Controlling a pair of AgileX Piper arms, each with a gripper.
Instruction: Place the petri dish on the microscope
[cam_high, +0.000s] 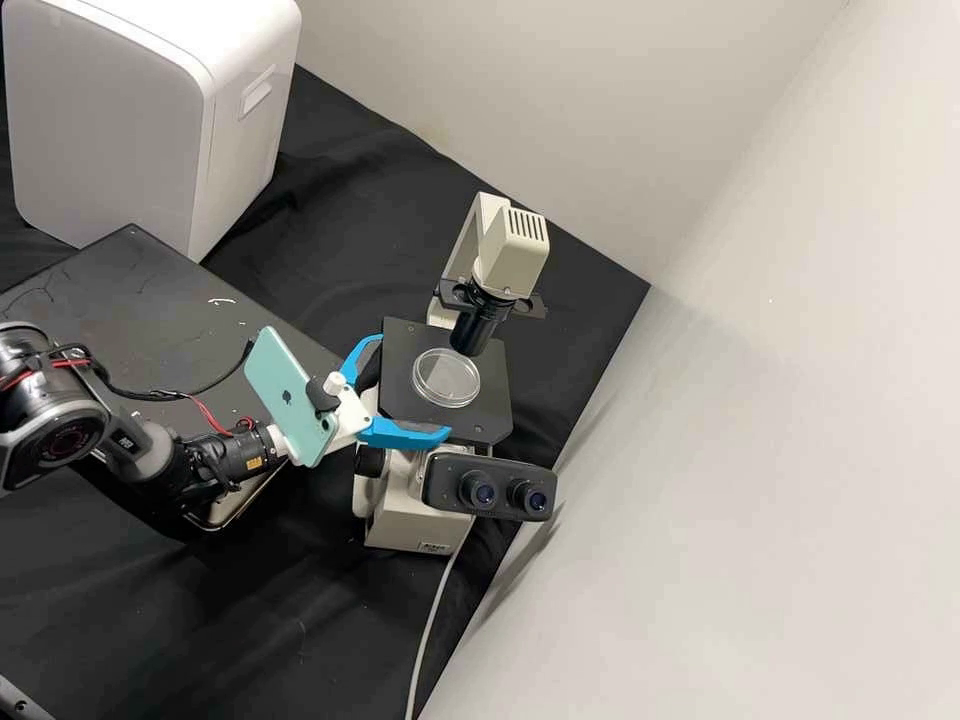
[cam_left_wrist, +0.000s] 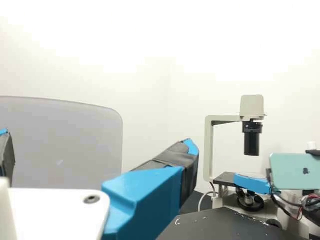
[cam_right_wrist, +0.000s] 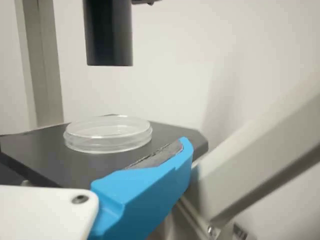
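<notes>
The petri dish (cam_high: 445, 377) is clear, round and shallow, and looks empty. It lies flat near the frame's centre, in the middle of the microscope's black square stage (cam_high: 480, 420), beneath the dark condenser tube (cam_high: 478, 325) and apart from it. The beige microscope (cam_high: 405, 505) stands upright on the black table, its twin black eyepieces (cam_high: 500, 492) just below the stage

Dark grey arm (cam_high: 150, 455), red and black cables (cam_high: 205, 411); mint wrist phone (cam_high: 290, 395); white jaws, 2 blue fingers (cam_high: 405, 433).
</notes>
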